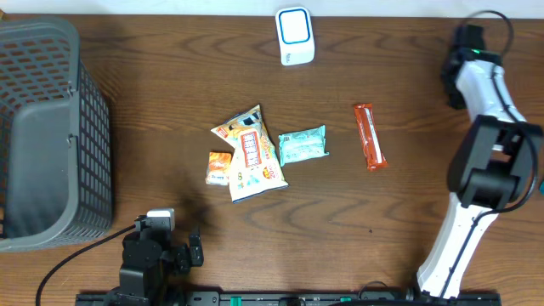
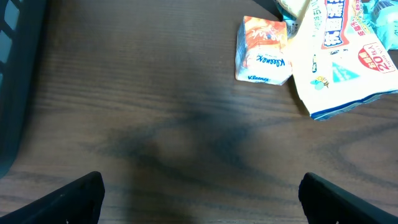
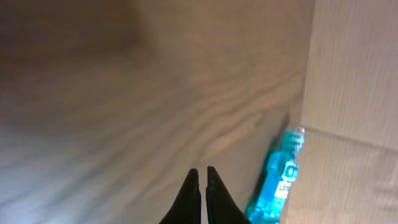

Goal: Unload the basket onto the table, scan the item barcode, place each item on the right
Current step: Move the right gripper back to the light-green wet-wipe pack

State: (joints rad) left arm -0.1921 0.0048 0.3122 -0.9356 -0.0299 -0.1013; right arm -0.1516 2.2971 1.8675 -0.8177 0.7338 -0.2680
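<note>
Several items lie mid-table: a yellow and white snack bag [image 1: 251, 153], a small orange Kleenex pack [image 1: 219, 167], a teal packet [image 1: 303, 145] and a red-orange bar [image 1: 369, 136]. A white scanner with a blue ring [image 1: 295, 36] stands at the far edge. My left gripper [image 2: 202, 200] is open above bare wood, nothing between its fingers; the Kleenex pack [image 2: 263, 51] and snack bag [image 2: 345, 56] lie ahead to its right. My right gripper [image 3: 200, 180] is shut on nothing, far from the items, over a blurred wooden surface.
A dark grey mesh basket [image 1: 51, 136] fills the table's left side. The right arm [image 1: 480, 85] reaches to the far right corner. In the right wrist view a blue bottle [image 3: 280, 180] lies against a cardboard box [image 3: 354, 93].
</note>
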